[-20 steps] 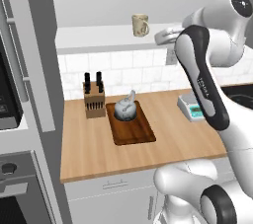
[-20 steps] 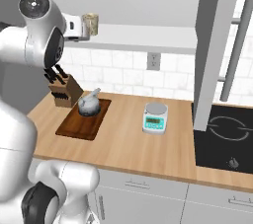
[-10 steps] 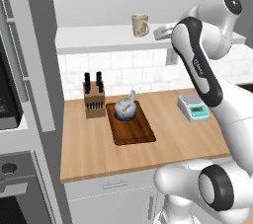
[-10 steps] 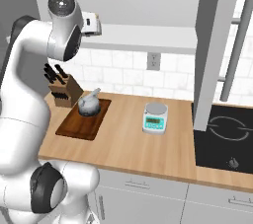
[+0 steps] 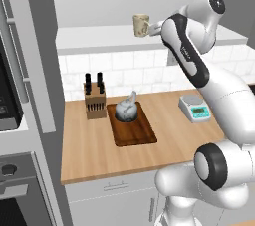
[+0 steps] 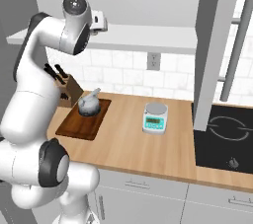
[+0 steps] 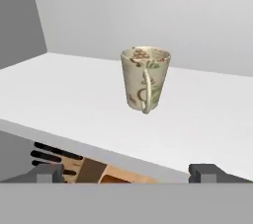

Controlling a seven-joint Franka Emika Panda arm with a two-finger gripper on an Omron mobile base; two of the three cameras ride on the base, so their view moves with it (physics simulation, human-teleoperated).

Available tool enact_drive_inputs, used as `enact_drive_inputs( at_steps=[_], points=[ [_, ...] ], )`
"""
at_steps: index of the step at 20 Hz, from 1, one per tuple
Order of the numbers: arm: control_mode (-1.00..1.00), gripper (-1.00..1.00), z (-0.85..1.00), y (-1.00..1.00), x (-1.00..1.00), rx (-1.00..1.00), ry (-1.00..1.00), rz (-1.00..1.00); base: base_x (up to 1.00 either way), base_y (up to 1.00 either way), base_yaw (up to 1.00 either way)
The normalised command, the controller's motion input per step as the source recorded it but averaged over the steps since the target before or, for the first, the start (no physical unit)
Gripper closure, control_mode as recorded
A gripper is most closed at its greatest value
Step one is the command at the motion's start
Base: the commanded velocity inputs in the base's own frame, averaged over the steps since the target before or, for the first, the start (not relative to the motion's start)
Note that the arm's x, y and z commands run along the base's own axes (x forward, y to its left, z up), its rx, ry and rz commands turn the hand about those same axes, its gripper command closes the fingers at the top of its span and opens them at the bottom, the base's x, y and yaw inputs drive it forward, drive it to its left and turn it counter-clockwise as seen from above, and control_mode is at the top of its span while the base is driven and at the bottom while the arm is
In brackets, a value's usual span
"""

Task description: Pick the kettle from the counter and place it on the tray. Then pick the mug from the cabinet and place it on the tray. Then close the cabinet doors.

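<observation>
The cream patterned mug stands upright on the pale shelf of the cabinet, its loop handle turned toward the hand camera. My gripper is open and level with the shelf's front edge, a short way from the mug and not touching it. From the left base view the gripper sits just right of the mug. The grey kettle rests on the far end of the dark-brown tray on the wooden counter. The cabinet doors are swung open.
A knife block stands just left of the tray, and a small green-and-white scale sits to its right. A black cooktop lies at the counter's right end. The oven column rises at the left.
The arm has swung up and in, bringing the open gripper closer to the mug on the shelf. Mug, kettle and tray have not moved.
</observation>
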Motion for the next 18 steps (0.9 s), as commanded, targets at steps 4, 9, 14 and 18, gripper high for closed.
enact_drive_inputs(
  at_steps=[4, 9, 14, 18],
  points=[
    [-1.0, -1.0, 0.0, 0.03, 0.37, 0.0, 0.0, 0.01, 0.0, 0.0, 0.0],
    [-1.0, -1.0, -0.1, 0.09, 0.26, 0.0, -0.02, 0.0, 0.0, 0.0, 0.0],
    [-1.0, -1.0, -0.11, 0.0, 0.43, 0.0, 0.0, 0.0, 0.0, 0.0, 0.0],
    [-1.0, -1.0, -0.04, -0.04, 0.33, 0.0, 0.0, 0.0, 0.0, 0.0, 0.0]
  ],
)
